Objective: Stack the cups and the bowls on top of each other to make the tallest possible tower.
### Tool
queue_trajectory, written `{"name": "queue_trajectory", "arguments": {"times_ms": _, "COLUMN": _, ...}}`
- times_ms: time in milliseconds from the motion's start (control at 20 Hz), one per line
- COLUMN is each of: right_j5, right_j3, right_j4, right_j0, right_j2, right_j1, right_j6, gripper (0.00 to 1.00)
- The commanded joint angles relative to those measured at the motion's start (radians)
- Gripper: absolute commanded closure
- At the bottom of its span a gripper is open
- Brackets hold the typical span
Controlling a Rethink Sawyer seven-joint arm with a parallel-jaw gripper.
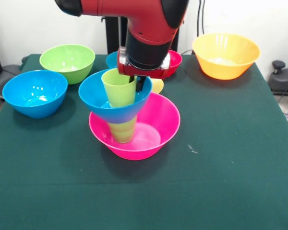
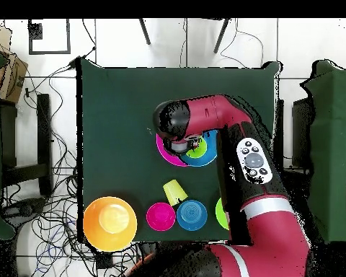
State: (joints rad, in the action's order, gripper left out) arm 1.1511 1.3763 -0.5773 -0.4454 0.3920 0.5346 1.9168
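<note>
The tower stands mid-table: a wide pink bowl (image 1: 156, 124) holds a green cup (image 1: 122, 130), which carries a medium blue bowl (image 1: 98, 98) with a second green cup (image 1: 118, 88) standing in it. My gripper (image 1: 139, 85) is directly over this top cup, against its right rim; the wrist hides how it grips. In the overhead view the gripper (image 2: 183, 143) covers the pink bowl (image 2: 161, 150), blue bowl (image 2: 209, 152) and top green cup (image 2: 197, 149). A yellow cup (image 1: 157, 86) lies behind the tower; it also shows in the overhead view (image 2: 174, 192).
A green bowl (image 1: 67, 62) and a second blue bowl (image 1: 35, 92) sit at the left. An orange bowl (image 1: 225, 55) stands at the far right. A small red bowl (image 1: 174, 61) and a small blue bowl (image 1: 112, 59) are behind the arm.
</note>
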Motion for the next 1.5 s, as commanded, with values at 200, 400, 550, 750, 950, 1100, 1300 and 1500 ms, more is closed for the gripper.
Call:
{"name": "queue_trajectory", "arguments": {"times_ms": 200, "right_j5": -0.098, "right_j3": 0.054, "right_j4": -0.081, "right_j0": 0.004, "right_j2": 0.009, "right_j1": -0.043, "right_j6": -0.147, "gripper": 1.0}}
{"name": "queue_trajectory", "arguments": {"times_ms": 400, "right_j5": -0.109, "right_j3": 0.052, "right_j4": -0.083, "right_j0": 0.007, "right_j2": 0.007, "right_j1": -0.051, "right_j6": -0.14, "gripper": 1.0}}
{"name": "queue_trajectory", "arguments": {"times_ms": 550, "right_j5": -0.122, "right_j3": 0.062, "right_j4": -0.085, "right_j0": 0.011, "right_j2": 0.003, "right_j1": -0.047, "right_j6": -0.125, "gripper": 1.0}}
{"name": "queue_trajectory", "arguments": {"times_ms": 750, "right_j5": -0.131, "right_j3": 0.083, "right_j4": -0.087, "right_j0": 0.012, "right_j2": -0.001, "right_j1": -0.029, "right_j6": -0.121, "gripper": 1.0}}
{"name": "queue_trajectory", "arguments": {"times_ms": 950, "right_j5": -0.138, "right_j3": 0.089, "right_j4": -0.087, "right_j0": 0.012, "right_j2": -0.003, "right_j1": -0.025, "right_j6": -0.118, "gripper": 1.0}}
{"name": "queue_trajectory", "arguments": {"times_ms": 1100, "right_j5": -0.138, "right_j3": 0.089, "right_j4": -0.086, "right_j0": 0.011, "right_j2": -0.003, "right_j1": -0.026, "right_j6": -0.122, "gripper": 1.0}}
{"name": "queue_trajectory", "arguments": {"times_ms": 1300, "right_j5": -0.128, "right_j3": 0.094, "right_j4": -0.082, "right_j0": 0.01, "right_j2": -0.005, "right_j1": -0.015, "right_j6": -0.129, "gripper": 1.0}}
{"name": "queue_trajectory", "arguments": {"times_ms": 1500, "right_j5": -0.134, "right_j3": 0.101, "right_j4": -0.083, "right_j0": 0.006, "right_j2": -0.006, "right_j1": -0.011, "right_j6": -0.133, "gripper": 1.0}}
